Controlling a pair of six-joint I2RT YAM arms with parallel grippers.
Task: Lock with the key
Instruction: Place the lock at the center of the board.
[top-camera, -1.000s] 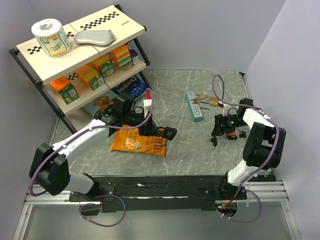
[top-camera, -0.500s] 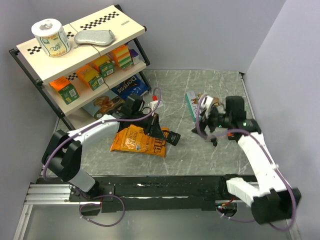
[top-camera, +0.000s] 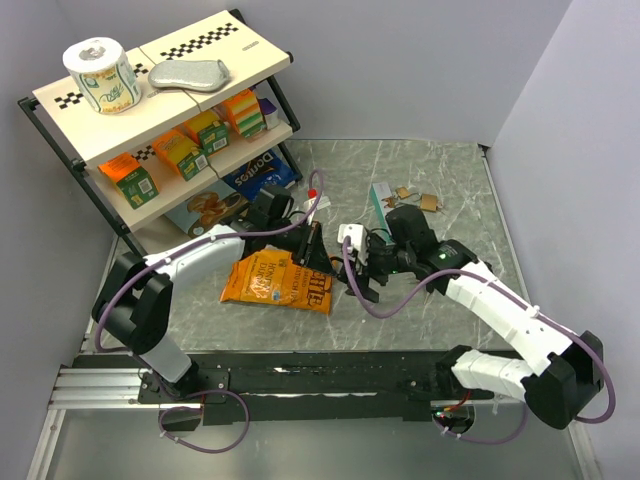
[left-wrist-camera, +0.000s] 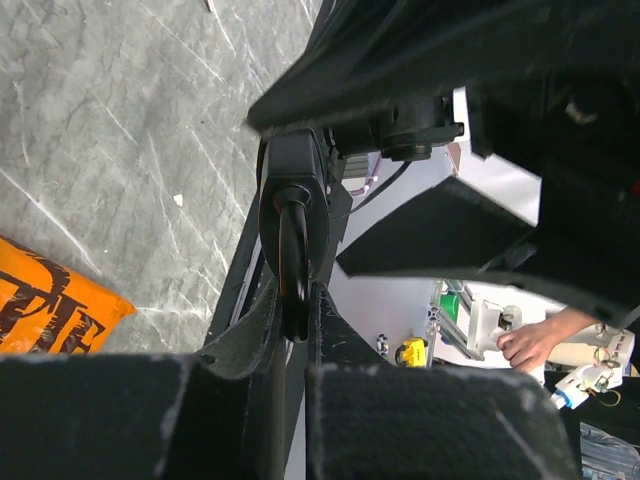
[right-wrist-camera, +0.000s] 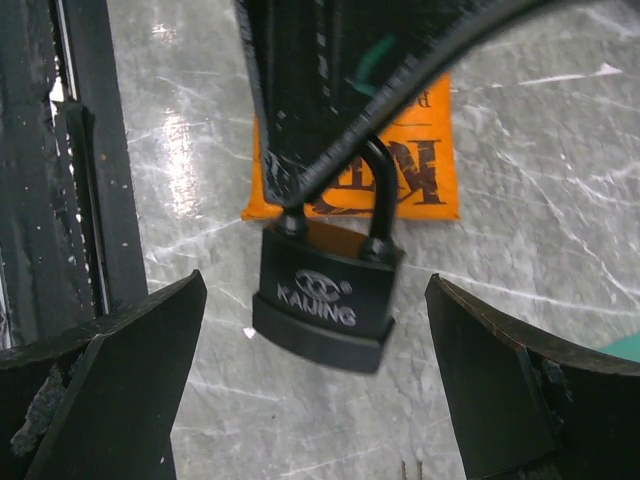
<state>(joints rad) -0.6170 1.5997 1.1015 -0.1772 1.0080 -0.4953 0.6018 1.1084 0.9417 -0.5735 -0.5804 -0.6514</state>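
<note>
**padlock's lettered side faces your open right hand; no key in it**

right gripper (right-wrist-camera: 312, 290): fingers spread wide, nothing between them, no key. the black padlock (right-wrist-camera: 328, 298) hangs dead ahead, centred in the gap. table shows on either side of it, and you can see no contact.

the padlock's long axis runs roughly across your line of approach, a little tilted. its lettered side faces you, with the shackle toward the top of your view and the base toward the bottom. whether the shackle is seated or sprung, cannot tell.

left gripper (left-wrist-camera: 293, 325): clamped on the shackle, carrying the padlock clear of the table at mid-field. left is the arm on the padlock, so right is your only free one.

past the padlock, flat on the table, lies the orange snack bag (top-camera: 270, 285).

farthest out, beside the teal box (top-camera: 381, 198), sit small brass pieces (top-camera: 403, 192). they look like keys but are too small to be sure. they lie well apart from both hands, off behind the right gripper's present heading.

judgement: the keyway is probably in the base end, which is not facing you, and that does not suit insertion. the hand lined up on the padlock is empty, too, so fetching a key means turning away from the padlock.
</note>
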